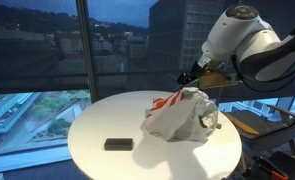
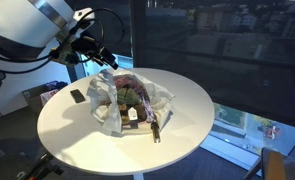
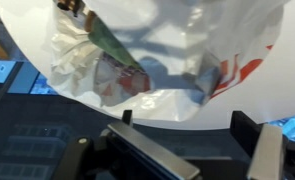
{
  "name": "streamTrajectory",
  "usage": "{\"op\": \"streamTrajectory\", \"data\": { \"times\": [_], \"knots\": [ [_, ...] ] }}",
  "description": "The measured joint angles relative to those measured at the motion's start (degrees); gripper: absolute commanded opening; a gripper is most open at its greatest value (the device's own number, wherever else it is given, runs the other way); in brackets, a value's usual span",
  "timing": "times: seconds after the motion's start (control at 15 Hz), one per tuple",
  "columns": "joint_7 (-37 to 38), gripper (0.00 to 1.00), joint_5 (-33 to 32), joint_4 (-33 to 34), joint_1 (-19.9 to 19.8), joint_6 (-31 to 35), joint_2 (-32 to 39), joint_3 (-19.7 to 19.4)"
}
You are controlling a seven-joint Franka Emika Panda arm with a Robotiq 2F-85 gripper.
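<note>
Gripper (image 1: 194,76) is wide open, jaws spread, nothing between them. I have it hanging just above the bag (image 1: 180,112), over the edge nearest the arm. From the exterior views I can't tell whether a fingertip touches the plastic. In the wrist view the fingers (image 3: 253,138) sit at the bottom of the frame with a clear gap between them, and the bag fills most of the picture beyond.

Bag is crumpled white plastic with red print, slumped on the round white table (image 1: 97,125), on the part of the top closest to the arm. In an exterior view its open side faces the camera and dark and green contents (image 2: 135,98) show inside. The wrist view also picks up a green packet (image 3: 112,45) through the plastic.

A small black block (image 1: 117,144) lies flat on the table, apart from the bag. Both exterior views show it.

Behind the table is a window (image 1: 47,50) with city buildings outside.
</note>
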Motion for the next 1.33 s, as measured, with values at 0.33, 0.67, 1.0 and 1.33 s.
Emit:
{"op": "streamTrajectory", "data": {
  "times": [0.33, 0.67, 1.0, 1.33],
  "knots": [
    [1.31, 1.00, 1.46, 1.51, 3.63, 2.45, 5.26, 3.63],
    [-4.01, 1.00, 10.89, 5.36, 7.09, 5.00, 17.81, 3.96],
    [-18.60, 1.00, 34.77, 5.80, 13.00, 3.23, 22.45, 1.55],
    [-21.25, 1.00, 38.13, 6.14, 12.63, -5.38, 15.98, 2.35]
  ]
}}
